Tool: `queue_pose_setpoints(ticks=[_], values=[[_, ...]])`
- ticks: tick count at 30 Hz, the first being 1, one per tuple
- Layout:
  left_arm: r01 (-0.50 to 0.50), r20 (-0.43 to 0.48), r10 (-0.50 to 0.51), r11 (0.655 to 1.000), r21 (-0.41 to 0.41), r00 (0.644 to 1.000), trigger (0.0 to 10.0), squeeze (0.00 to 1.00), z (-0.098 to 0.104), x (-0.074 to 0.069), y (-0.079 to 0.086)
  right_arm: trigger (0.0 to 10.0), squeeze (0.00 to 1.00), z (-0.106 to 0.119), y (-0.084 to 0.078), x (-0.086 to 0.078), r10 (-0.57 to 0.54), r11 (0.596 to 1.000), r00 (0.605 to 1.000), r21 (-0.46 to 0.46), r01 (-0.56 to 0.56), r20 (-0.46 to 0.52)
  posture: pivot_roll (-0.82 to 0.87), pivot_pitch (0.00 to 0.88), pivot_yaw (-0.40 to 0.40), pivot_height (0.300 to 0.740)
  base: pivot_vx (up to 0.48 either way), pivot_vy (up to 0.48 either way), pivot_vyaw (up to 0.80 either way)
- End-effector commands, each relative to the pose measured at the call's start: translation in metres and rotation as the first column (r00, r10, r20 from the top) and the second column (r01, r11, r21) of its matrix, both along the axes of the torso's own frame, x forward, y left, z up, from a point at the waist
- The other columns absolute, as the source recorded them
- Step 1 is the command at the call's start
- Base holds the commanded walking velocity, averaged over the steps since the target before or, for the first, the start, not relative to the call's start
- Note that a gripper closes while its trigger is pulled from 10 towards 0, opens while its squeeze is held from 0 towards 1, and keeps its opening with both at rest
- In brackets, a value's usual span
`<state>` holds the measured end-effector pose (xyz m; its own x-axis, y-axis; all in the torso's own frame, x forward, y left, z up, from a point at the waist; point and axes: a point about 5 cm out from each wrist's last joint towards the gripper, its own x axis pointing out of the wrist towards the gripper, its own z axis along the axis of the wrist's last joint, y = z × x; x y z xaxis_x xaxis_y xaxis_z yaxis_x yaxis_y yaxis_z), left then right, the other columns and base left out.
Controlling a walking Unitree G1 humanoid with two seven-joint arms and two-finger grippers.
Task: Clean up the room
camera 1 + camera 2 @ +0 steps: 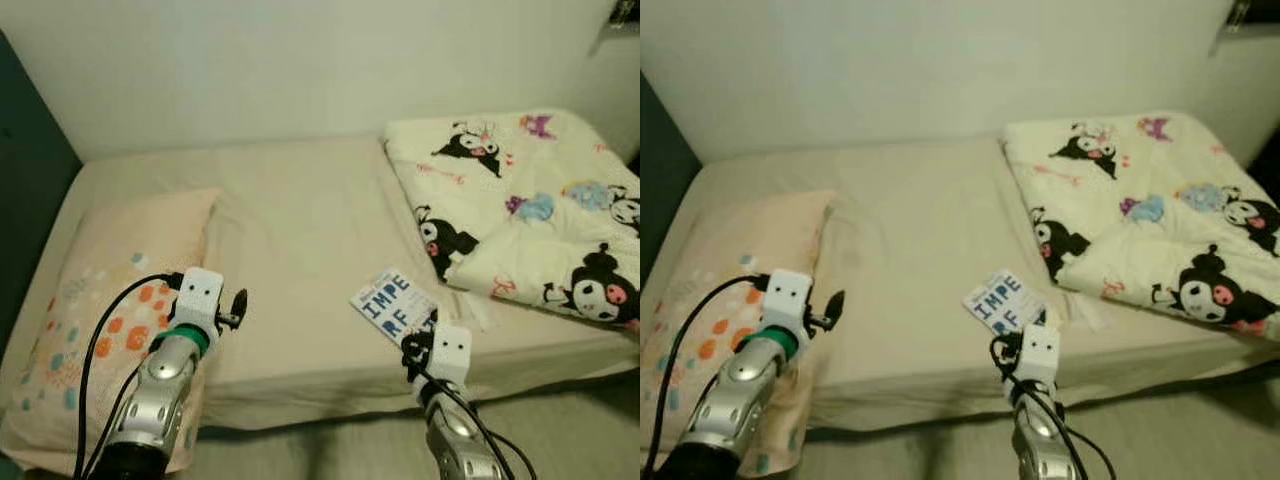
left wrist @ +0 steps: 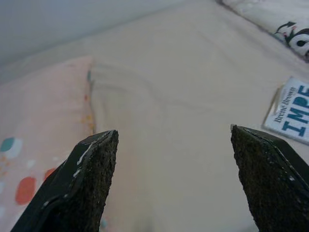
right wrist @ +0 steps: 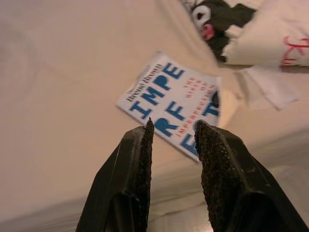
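Bed (image 1: pixel 300 250): spans the eye views from left edge to right edge, covered in a plain beige sheet, long side against the wall at the top.
Wall (image 1: pixel 300 60): pale, across the top of the eye views.
Quilt (image 1: pixel 530 200): upper right to right centre of the left eye view, cream with black-and-pink cartoon figures, bunched in folds on the bed.
Pillow (image 1: pixel 110 300): left side, pinkish with orange and teal spots, lying flat on the bed, lower end reaching the bottom left corner.
Floor (image 1: pixel 560 420): grey strip along the bottom right, below the bed's edge.
Left gripper (image 2: pixel 174 145): lower left of the eye views, over the pillow's right edge; fingers (image 2: pixel 91 179) spread wide apart, holding nothing, sheet seen between them.
Right gripper (image 3: pixel 174 128): bottom centre-right of the eye views, at the bed's near edge, tips just over the book's near edge; fingers (image 3: pixel 137 164) close together with a narrow gap, gripping nothing.
Book (image 1: pixel 393 303): white cover with large blue letters, flat on the sheet near the bed's front edge, centre-right, just beside the quilt's lower left corner.
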<state>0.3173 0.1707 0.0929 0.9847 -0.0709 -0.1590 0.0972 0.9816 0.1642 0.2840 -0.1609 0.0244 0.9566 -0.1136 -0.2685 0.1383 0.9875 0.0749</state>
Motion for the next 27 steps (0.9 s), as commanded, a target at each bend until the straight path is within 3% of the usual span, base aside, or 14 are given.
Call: queue_pose_setpoints(ticks=[1,8,23,27], values=[[-0.021,-0.016,0.021,1.0,-0.008,1.0,10.0,0.0,-0.003,-0.0029,0.0059,10.0,0.0,-0.0049,0.0031,-0.0044,0.004,1.0,1.0,0.006,-0.004,-0.026,0.11,0.046,0.088,0.74,0.0,0.0,0.0],[-0.023,-0.023,0.022,1.0,-0.01,0.999,10.0,0.0,-0.0045,-0.0056,0.0056,10.0,0.0,-0.0035,0.0029,-0.0029,0.009,1.0,1.0,0.005,-0.009,-0.023,0.11,0.044,0.085,0.74,0.0,0.0,0.0],[-0.044,-0.024,0.042,0.998,-0.051,0.999,10.0,0.0,-0.004,-0.006,0.0067,10.0,0.0,-0.0031,0.0045,-0.0017,0.023,1.0,0.999,0.005,-0.022,-0.027,0.11,0.036,0.077,0.74,0.0,0.48,0.0],[-0.032,-0.019,0.031,0.999,-0.031,0.999,10.0,0.0,-0.0028,-0.0059,0.0062,10.0,0.0,-0.0034,0.0046,-0.0016,0.023,1.0,0.999,0.006,-0.023,-0.028,0.11,0.036,0.077,0.74,0.0,0.0,0.0]])
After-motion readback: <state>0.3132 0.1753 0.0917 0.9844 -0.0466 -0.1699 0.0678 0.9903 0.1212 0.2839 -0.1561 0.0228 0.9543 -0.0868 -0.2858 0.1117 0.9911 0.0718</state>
